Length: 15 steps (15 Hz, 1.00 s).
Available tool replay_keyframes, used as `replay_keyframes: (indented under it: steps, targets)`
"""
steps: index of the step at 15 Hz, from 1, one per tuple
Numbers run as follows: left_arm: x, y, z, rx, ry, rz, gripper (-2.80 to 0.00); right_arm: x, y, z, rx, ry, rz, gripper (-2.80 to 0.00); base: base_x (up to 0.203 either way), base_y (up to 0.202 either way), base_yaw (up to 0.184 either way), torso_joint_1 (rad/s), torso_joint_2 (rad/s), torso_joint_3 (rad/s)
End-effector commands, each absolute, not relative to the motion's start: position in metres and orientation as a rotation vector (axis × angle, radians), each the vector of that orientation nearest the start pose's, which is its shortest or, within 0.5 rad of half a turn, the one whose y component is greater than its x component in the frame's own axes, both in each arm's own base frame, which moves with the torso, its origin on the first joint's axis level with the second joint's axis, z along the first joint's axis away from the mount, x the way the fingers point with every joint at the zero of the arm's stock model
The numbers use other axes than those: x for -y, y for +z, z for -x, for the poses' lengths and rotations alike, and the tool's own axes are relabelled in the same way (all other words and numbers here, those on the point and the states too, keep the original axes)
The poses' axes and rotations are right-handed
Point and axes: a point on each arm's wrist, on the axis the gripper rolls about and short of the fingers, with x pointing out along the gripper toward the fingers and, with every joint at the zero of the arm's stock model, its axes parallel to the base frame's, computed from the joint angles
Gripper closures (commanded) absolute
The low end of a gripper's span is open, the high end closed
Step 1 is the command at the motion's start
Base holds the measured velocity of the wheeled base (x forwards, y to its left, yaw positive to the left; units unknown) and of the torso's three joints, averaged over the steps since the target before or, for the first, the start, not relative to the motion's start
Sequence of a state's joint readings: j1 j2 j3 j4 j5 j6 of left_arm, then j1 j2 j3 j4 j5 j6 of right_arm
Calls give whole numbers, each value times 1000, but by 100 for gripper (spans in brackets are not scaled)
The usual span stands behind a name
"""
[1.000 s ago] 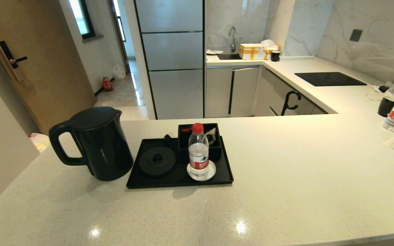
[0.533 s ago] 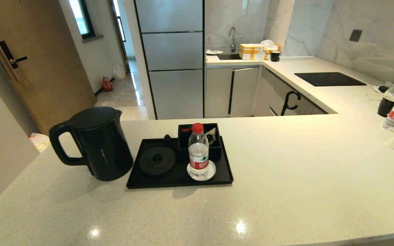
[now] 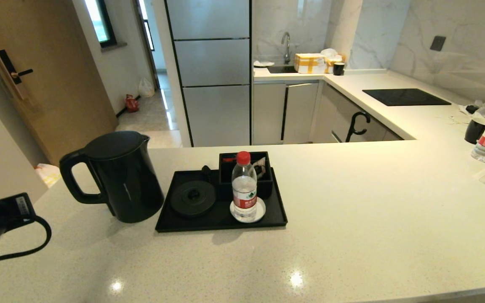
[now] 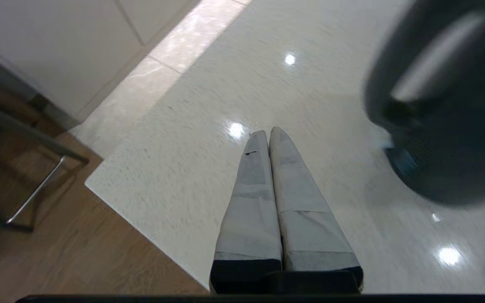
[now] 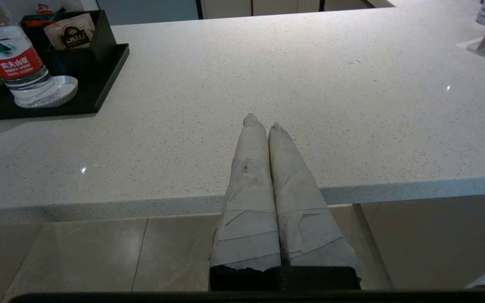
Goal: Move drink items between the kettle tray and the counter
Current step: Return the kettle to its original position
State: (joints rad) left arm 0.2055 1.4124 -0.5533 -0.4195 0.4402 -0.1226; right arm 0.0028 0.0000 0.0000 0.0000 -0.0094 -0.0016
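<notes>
- Left gripper (image 4: 267,134): I see its two taped fingers pressed together with nothing between them, hanging over the counter (image 3: 352,219) near its left corner; the kettle (image 3: 118,176) is just beside it, not touched.
- Right gripper (image 5: 261,122): fingers together and empty, parked low at the counter's near edge.
- I see the kettle standing upright on the counter, just left of the kettle tray (image 3: 221,221).
- On the tray, the water bottle (image 3: 244,187) stands upright on the white coaster (image 3: 260,212), with the round kettle base (image 3: 193,198) bare beside it.
</notes>
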Motion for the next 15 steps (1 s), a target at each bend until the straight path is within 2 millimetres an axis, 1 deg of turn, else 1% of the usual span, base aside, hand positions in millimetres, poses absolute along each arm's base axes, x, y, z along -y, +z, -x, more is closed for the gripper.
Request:
replay_keyframes:
  steps: [1, 2, 3, 4, 5, 6, 7, 8, 9, 10, 11, 13, 15]
  targets:
    - [-59, 156, -221, -460, 679, 59, 0, 0, 76, 23, -2, -8, 2, 0, 0, 0, 0, 0, 0, 0]
    - [-65, 154, -230, -440, 691, 57, 0, 0, 76, 23, -2, -8, 2, 0, 0, 0, 0, 0, 0, 0]
    - [-70, 145, -241, -449, 699, 51, 0, 0, 76, 23, -2, -7, 2, 0, 0, 0, 0, 0, 0, 0]
    - [-77, 127, -255, -481, 705, 35, 0, 0, 76, 23, -2, -6, 2, 0, 0, 0, 0, 0, 0, 0]
    - [-83, 114, -266, -492, 709, 20, 0, 0, 76, 23, -2, -6, 2, 0, 0, 0, 0, 0, 0, 0]
    - [-86, 107, -271, -487, 708, 5, 0, 0, 75, 23, 0, -6, 2, 0, 0, 0, 0, 0, 0, 0]
    - [-88, 107, -271, -475, 706, -6, 0, 0, 75, 23, 0, -6, 2, 0, 0, 0, 0, 0, 0, 0]
    - [-84, 106, -269, -478, 696, -7, 0, 0, 76, 23, 0, -6, 2, 0, 0, 0, 0, 0, 0, 0]
    - [-77, 104, -262, -482, 675, -12, 0, 0, 76, 23, -2, -6, 2, 0, 0, 0, 0, 0, 0, 0]
    - [-71, 105, -260, -467, 657, -13, 0, 0, 76, 23, -2, -6, 2, 0, 0, 0, 0, 0, 0, 0]
    - [-71, 105, -260, -467, 656, -14, 0, 0, 76, 23, -2, -6, 2, 0, 0, 0, 0, 0, 0, 0]
    - [-55, 107, -256, -431, 556, -21, 0, 0, 76, 23, -2, -8, 2, 0, 0, 0, 0, 0, 0, 0]
    - [-55, 107, -256, -429, 551, -22, 0, 0, 76, 23, -2, -8, 2, 0, 0, 0, 0, 0, 0, 0]
